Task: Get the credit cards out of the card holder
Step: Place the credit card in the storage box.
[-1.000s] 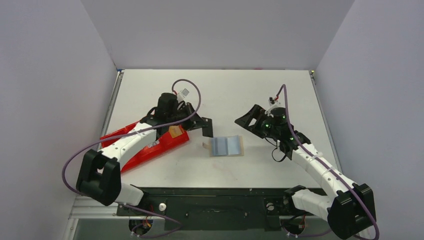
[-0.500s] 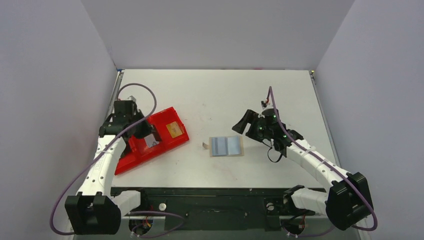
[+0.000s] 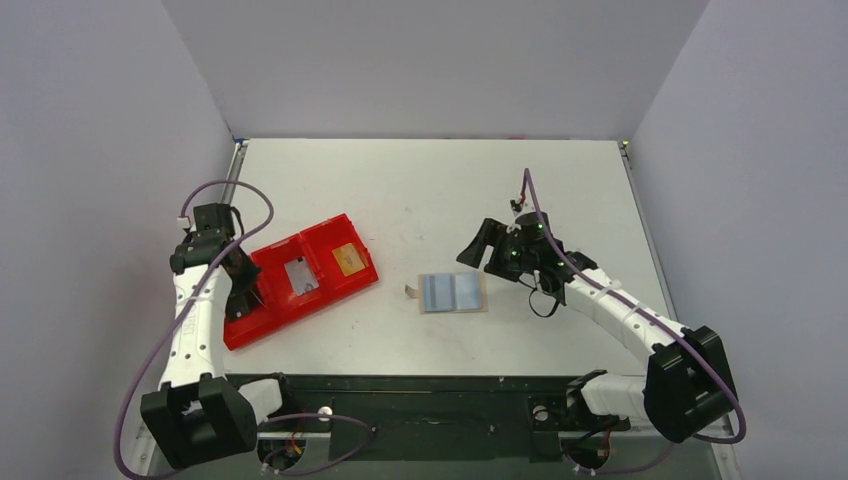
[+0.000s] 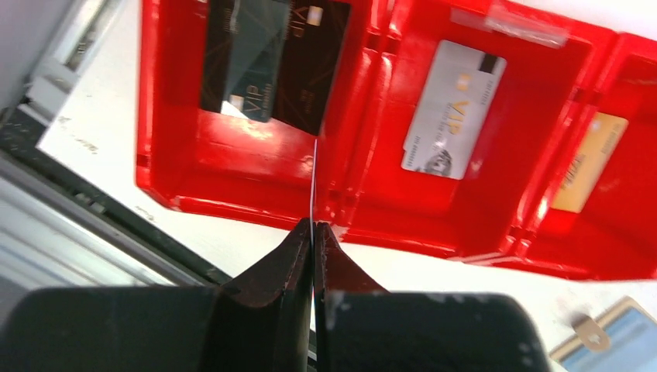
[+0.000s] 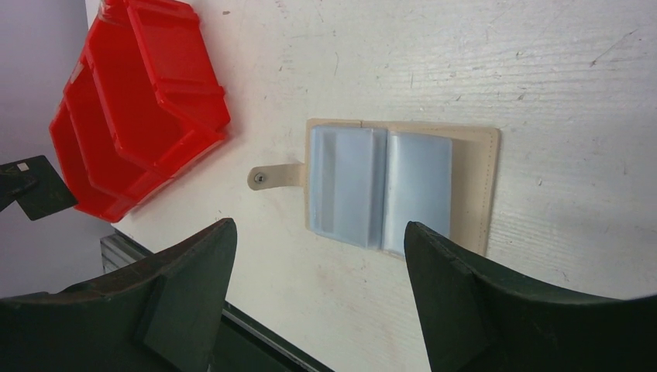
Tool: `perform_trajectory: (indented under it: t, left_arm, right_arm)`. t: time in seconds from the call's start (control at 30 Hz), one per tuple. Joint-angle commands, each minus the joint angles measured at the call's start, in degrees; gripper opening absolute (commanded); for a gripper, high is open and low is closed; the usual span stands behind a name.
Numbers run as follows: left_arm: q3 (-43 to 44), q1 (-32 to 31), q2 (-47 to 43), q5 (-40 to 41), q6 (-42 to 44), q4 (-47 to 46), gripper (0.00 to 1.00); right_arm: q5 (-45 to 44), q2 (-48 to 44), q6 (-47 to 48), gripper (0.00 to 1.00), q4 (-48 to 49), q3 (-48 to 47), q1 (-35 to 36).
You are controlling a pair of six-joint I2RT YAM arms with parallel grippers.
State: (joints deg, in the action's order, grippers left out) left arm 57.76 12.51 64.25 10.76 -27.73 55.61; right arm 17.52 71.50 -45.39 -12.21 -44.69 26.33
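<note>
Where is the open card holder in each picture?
Top external: the card holder is in the middle, just below centre.
Left wrist: only its corner shows, at the bottom right.
Right wrist: at the centre, lying open.
Shared landmark: the red tray, always on the holder's snap-tab side.

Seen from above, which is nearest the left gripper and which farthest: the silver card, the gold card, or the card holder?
1. Silver card, in the middle compartment of the tray.
2. Gold card, at the tray's right end.
3. Card holder, right of the tray.
</note>
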Motion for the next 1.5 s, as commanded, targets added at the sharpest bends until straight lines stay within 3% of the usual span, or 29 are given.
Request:
perform_trajectory:
  t: [0.0,0.4,1.0,1.07,1.1,1.17,1.47]
  left_arm:
    - [3.9,0.5,2.4,10.1,0.2,1.6,0.0]
    - [6.0,-2.2,8.6,24.4,-0.9,1.7,0.0]
    - [1.2,-4.7,14.4,26.9,-1.9,-3.3,0.0]
    - [1.5,-4.6,14.7,27.0,-1.9,-3.2,0.08]
    - [1.7,-4.5,14.8,27.2,-1.9,-3.1,0.22]
    - [1.8,-4.5,14.7,27.3,-2.1,-3.1,0.31]
    - [2.3,-4.6,13.8,26.3,-1.8,-3.5,0.41]
  right_arm:
    - [2.4,0.6,1.6,0.75,0.5,-2.2,0.5]
    - [4.1,2.7,3.5,0.75,-3.7,-5.0,0.5]
    - [3.9,3.7,3.4,0.75,-4.0,-5.6,0.8]
    - [3.8,4.1,3.1,0.75,-3.7,-5.7,1.1]
    - [3.8,4.2,3.1,0.75,-3.6,-5.7,1.2]
    - [3.8,4.5,3.1,0.75,-3.5,-5.9,1.4]
    - [3.4,5.1,3.1,0.75,-3.6,-6.5,1.6]
